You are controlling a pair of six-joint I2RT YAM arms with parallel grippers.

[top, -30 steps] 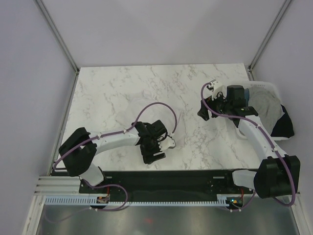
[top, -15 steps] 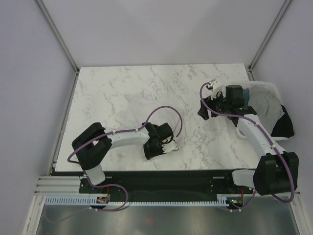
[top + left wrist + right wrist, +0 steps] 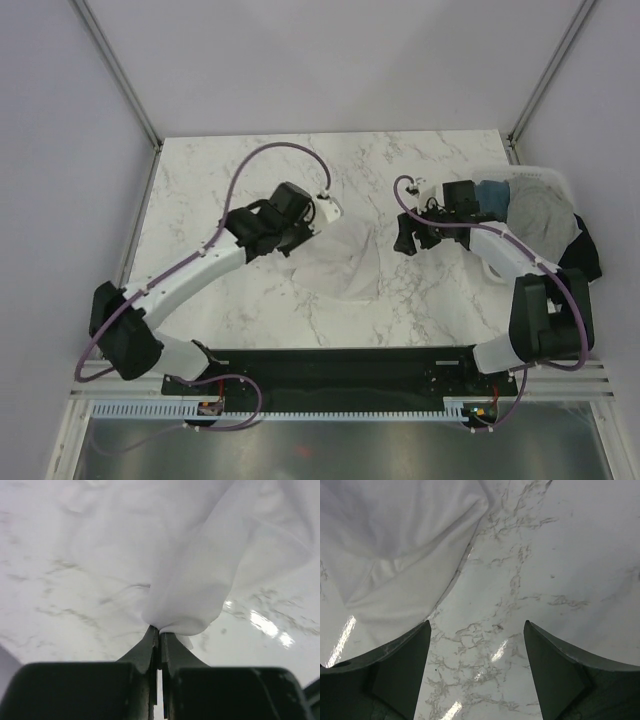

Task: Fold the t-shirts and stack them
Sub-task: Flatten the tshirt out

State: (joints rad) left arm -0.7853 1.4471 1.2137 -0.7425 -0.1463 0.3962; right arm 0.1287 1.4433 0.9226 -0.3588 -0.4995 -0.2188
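The white t-shirt (image 3: 345, 265) lies crumpled near the middle of the table (image 3: 220, 180), with 1 edge pinched up. The left gripper (image 3: 159, 630) is clamped tight on that edge. In its wrist view the jaws meet on a thin bunch of cloth, and the rest billows away toward 12 o'clock. From above, it sits at the shirt's 10 o'clock corner and the cloth trails off toward 4 o'clock. Can't tell which part it has, hem or sleeve.

The right gripper (image 3: 476, 625) hangs w/ jaws spread wide, holding nothing. Bare table lies between its fingers, and the shirt's nearest fold is at its 10 o'clock, near but not touching. From above it's at approx. 3 o'clock of the shirt.

The cloth looks thin, light and floppy, so it'll sag from any hold and prob. slide easily on the glossy top. 1 pinch only gives a dangling bundle. I'd say a 2nd hold on a far corner or seam is needed to spread it flat.

At the table's 3 o'clock edge is the bin (image 3: 540, 172), w/ a grey shirt (image 3: 540, 210) and a teal-blue shirt (image 3: 492, 190) inside and a black shirt (image 3: 585, 255) draped over its side.
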